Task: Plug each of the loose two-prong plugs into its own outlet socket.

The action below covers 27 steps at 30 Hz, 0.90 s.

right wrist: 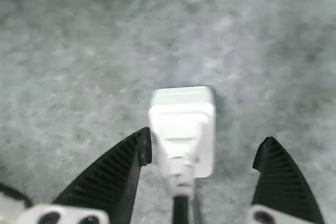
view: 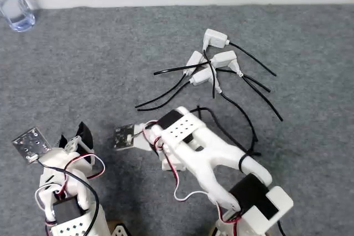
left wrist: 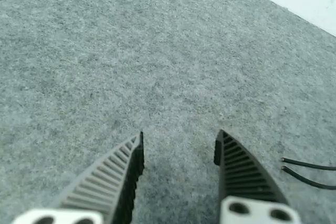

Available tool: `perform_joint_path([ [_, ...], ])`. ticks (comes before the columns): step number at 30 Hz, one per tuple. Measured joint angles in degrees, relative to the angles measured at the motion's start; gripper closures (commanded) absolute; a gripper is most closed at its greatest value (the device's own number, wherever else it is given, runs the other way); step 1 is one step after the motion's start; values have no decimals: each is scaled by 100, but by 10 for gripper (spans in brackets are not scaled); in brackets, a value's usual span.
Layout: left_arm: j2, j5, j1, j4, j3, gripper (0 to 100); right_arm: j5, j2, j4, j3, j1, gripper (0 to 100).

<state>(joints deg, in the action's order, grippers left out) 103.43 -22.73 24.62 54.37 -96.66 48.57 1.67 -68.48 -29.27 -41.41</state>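
I have two arms over a grey felt tabletop [view: 83,70]. My right hand [right wrist: 207,136] is spread wide, its two black ribbed fingers on either side of a white plug [right wrist: 181,124] that lies flat on the felt. Neither finger touches it. The plug's black cord [right wrist: 180,205] runs back between the fingers toward my wrist, so I judge the hand is lined up along the cord to close on the plug's sides. The plug seems to sit against a second white block, but I cannot tell whether that is a socket it is already seated in. From above, my right arm covers this plug, and its cord [view: 232,131] loops out from under the arm. Farther out on the tabletop is a cluster [view: 203,75] of four more small white pieces with black cords crossing over each other. I cannot tell which are plugs and which are sockets. They lie touching or just beside one another, well apart from both hands. My left hand [left wrist: 180,135] is also spread, raised over bare felt and holding nothing, with two cord ends [left wrist: 310,171] off to one side. A clear bottle [view: 16,9] stands at a far corner.
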Motion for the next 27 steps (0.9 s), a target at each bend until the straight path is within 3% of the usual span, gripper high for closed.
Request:
perform_joint_path([
  [7, 0, 0, 0, 0, 0, 789, 598, 633, 281, -18, 774, 710],
  [12, 0, 0, 0, 0, 0, 789, 712, 1046, 97, 475, 888, 998],
  [14, 0, 0, 0, 0, 0, 789, 730, 1081, 97, 598, 958, 954],
  [19, 0, 0, 0, 0, 0, 789, 765, 1081, 44, 598, 976, 991],
  [27, 0, 0, 0, 0, 0, 789, 782, -457, -897, 475, 976, 991],
])
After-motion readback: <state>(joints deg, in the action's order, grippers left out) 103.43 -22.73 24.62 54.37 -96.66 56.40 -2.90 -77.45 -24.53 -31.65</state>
